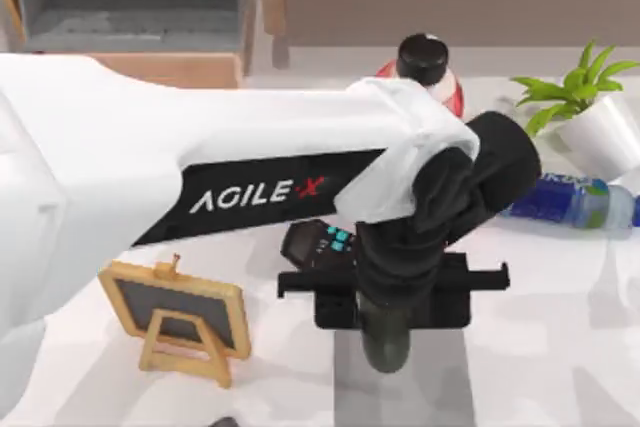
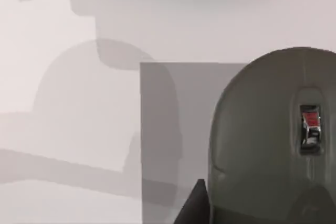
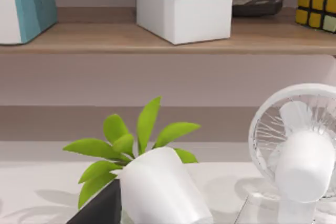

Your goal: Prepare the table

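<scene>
Here the left end effector (image 1: 392, 299) grips a grey mouse (image 2: 273, 140) over the grey pad (image 2: 173, 129) at the table's (image 1: 560, 347) six o'clock.

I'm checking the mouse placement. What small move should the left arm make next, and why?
Probably move the left gripper toward the front of the table and a little right: the grey mouse it carries looks to hang only partly over the grey pad on the table.
</scene>
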Controlling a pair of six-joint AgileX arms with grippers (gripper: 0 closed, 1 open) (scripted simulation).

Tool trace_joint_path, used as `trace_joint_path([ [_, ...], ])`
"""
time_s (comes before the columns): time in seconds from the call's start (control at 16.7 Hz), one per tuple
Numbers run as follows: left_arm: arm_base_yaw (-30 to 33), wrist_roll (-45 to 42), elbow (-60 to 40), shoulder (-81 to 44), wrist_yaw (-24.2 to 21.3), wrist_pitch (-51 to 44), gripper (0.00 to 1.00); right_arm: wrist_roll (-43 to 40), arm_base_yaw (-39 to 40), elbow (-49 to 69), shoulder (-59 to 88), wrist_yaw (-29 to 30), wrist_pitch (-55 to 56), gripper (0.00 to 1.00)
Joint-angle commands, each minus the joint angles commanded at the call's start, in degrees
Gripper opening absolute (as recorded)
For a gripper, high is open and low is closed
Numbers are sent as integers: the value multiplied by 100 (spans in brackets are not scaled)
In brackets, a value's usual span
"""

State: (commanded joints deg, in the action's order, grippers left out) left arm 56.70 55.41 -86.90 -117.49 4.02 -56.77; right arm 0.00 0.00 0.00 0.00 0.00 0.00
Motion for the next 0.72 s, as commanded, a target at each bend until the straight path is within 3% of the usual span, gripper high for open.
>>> trace_joint_path([
  [0.24, 614, 477, 337, -24, 137, 343, 0, 0, 0, 0, 0, 0, 0, 100],
  [0.72, 664, 434, 326, -8, 120, 378, 0, 0, 0, 0, 0, 0, 0, 100],
])
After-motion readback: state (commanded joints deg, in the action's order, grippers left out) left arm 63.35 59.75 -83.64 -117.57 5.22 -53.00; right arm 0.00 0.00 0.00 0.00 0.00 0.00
